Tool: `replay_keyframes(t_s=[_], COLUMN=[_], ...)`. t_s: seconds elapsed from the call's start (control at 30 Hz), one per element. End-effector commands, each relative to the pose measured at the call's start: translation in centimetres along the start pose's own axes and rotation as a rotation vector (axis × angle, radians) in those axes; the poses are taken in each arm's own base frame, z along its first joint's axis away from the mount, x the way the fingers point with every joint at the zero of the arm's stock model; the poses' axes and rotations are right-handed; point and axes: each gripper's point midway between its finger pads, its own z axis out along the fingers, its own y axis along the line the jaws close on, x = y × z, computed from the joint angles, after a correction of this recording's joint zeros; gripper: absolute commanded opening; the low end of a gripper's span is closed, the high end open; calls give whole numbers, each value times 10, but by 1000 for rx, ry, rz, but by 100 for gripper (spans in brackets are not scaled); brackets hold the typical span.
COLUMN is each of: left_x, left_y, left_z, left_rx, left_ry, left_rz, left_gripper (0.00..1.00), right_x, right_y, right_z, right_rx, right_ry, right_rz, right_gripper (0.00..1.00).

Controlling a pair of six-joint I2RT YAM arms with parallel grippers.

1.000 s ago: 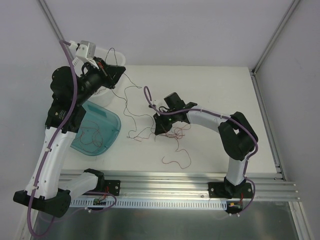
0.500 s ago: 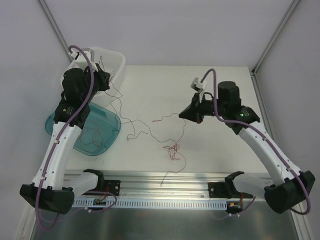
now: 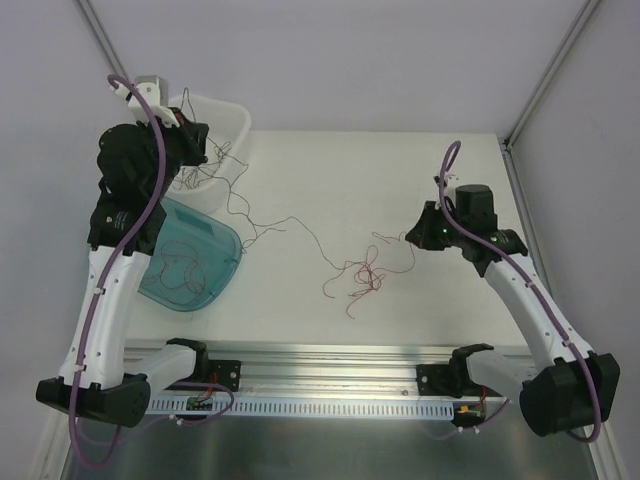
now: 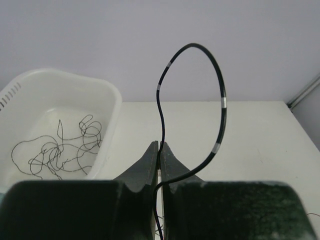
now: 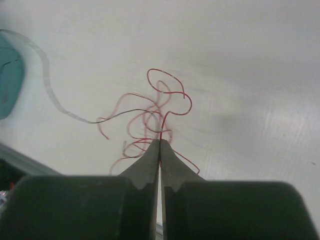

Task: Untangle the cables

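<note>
The cables are thin red and dark wires. A loose red tangle (image 3: 362,277) lies mid-table, and a dark strand (image 3: 290,222) runs from it to the back left. My left gripper (image 3: 195,145) hangs over the white bin and is shut on a dark cable (image 4: 220,100) that loops above its tips (image 4: 160,145). To the right of the tangle, my right gripper (image 3: 415,235) is shut on a red cable (image 5: 165,117) that rises from the tangle (image 5: 150,120) to its tips (image 5: 160,141).
A white bin (image 3: 238,120) at the back left holds several curly dark cables (image 4: 65,150). In front of it a teal tray (image 3: 215,262) holds a few red wires (image 3: 180,268). An aluminium rail (image 3: 340,355) runs along the near edge.
My right arm swung right and drew the red tangle with it, stretching the strands across the table. My left arm shifted back over the white bin. Both grippers stayed shut.
</note>
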Motion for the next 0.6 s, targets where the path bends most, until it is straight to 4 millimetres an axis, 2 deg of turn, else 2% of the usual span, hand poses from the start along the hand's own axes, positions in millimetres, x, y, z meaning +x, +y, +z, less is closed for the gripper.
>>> replay_keyframes(t_s=[0.0,0.1,0.17,0.2,0.23,0.3,0.33,0.4,0.43,0.57], left_x=[-59,-79,-87,-95,-95,-103,-102,-106,-106,-104], left_y=[-24,-37,-46,-50,-53,-67,-71,-78,-81,-86], left_z=[-22,-30,-34,-37,-35,-39,-36,-38,-37,-38], left_rx=[97,152,190,210,225,293,312,348,357,378], left_ry=[-143,-180,-193,-208,-203,-208,-198,-201,-199,-194], left_rz=[10,9,3,-8,-15,-31,-38,-49,-51,-60], left_gripper=[0,0,0,0,0,0,0,0,0,0], right_x=[27,30,31,32,32,32,37,32,39,43], right_y=[-59,-69,-77,-75,-71,-44,-24,-1,15,46], right_z=[2,1,-1,0,3,13,18,26,31,50], right_rx=[342,396,446,439,417,300,229,162,122,36], right_ry=[92,65,72,92,100,109,125,99,110,97], right_rz=[166,188,188,184,177,145,115,96,71,75], right_gripper=[3,3,18,22,33,48,59,64,67,67])
